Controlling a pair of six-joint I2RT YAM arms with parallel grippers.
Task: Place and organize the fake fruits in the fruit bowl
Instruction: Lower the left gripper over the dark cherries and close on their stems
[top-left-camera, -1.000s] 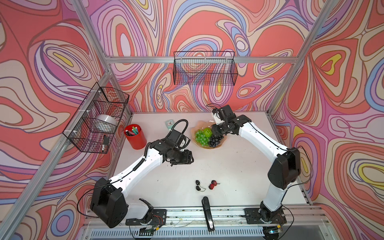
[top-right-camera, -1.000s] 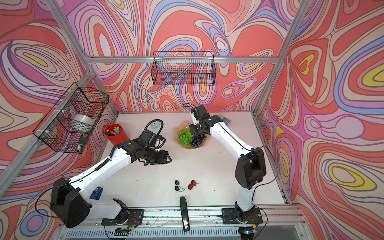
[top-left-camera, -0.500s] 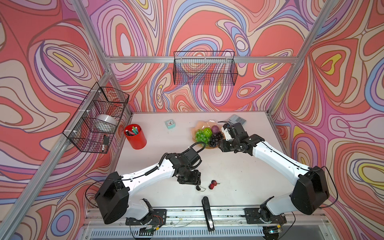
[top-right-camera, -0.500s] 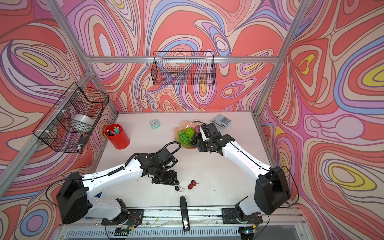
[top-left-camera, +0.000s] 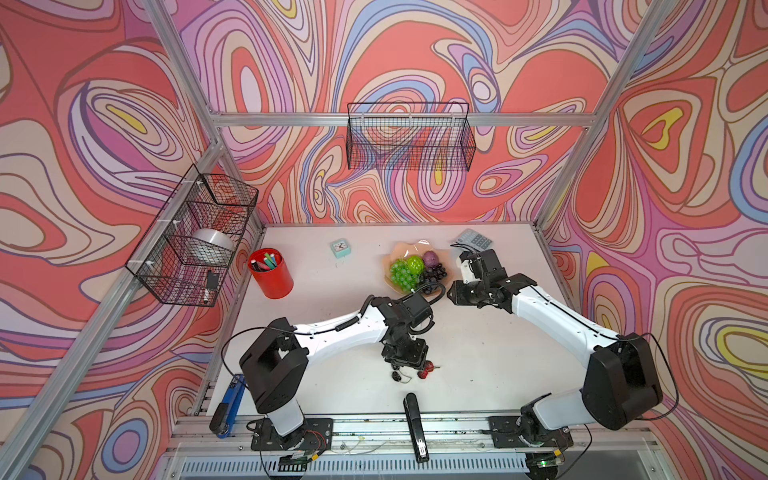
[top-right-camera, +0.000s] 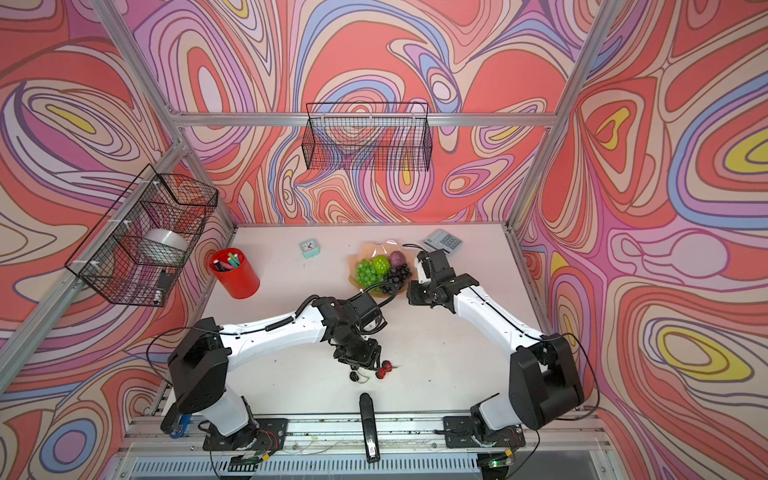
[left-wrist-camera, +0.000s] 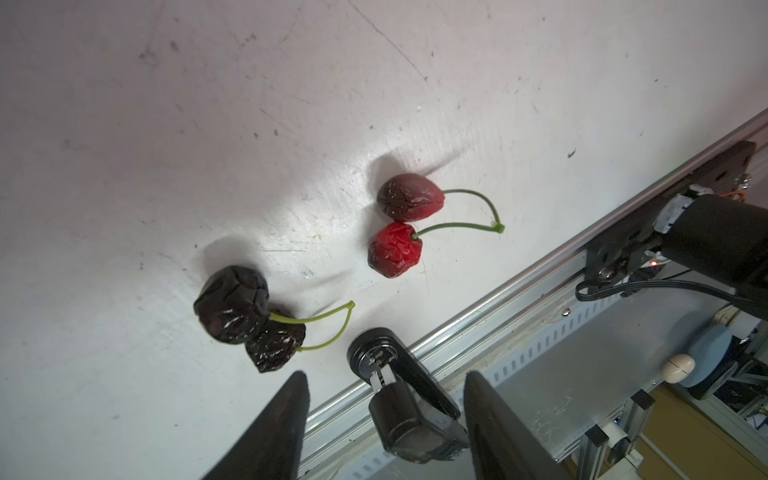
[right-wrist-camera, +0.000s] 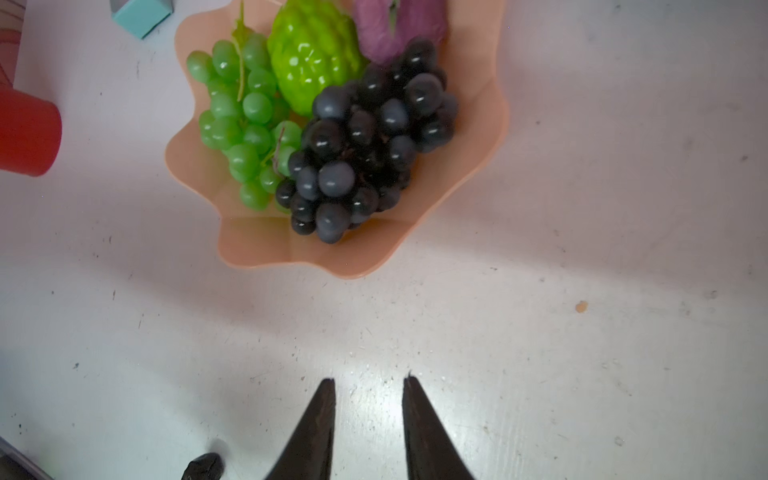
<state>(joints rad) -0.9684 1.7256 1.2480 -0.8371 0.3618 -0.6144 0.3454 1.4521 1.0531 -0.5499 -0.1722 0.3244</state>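
The white tabletop (top-left-camera: 324, 270) sits inside a frame of walls swirled in pink, red and lilac. Four of the fake fruits are already in the fruit bowl (top-left-camera: 401, 249), which stands right of centre near the table's back edge in both top views. They are the green grape bunch (right-wrist-camera: 237, 124), the dark purple grape bunch (right-wrist-camera: 365, 137), the ridged lime-green ball (right-wrist-camera: 311, 54) and the mauve ball (right-wrist-camera: 395, 25), packed against one another. What you have left are two small pairs lying on the table in the lower middle of the top views, well apart from the bowl. The black berry pair (left-wrist-camera: 245, 316) and the red berry pair (left-wrist-camera: 399, 224) lie near each other without touching. I judge the task well past halfway, with these two picks and perhaps some tidying to go.

Your left arm reaches in toward the middle with its wrist bent down, so the left gripper (left-wrist-camera: 384, 374) hangs just over the berries. Its jaws stand apart with nothing between them. Your right arm is folded in beside the bowl's lower right rim. The right gripper (right-wrist-camera: 370, 379) points at bare table, its jaws a narrow gap apart and empty.
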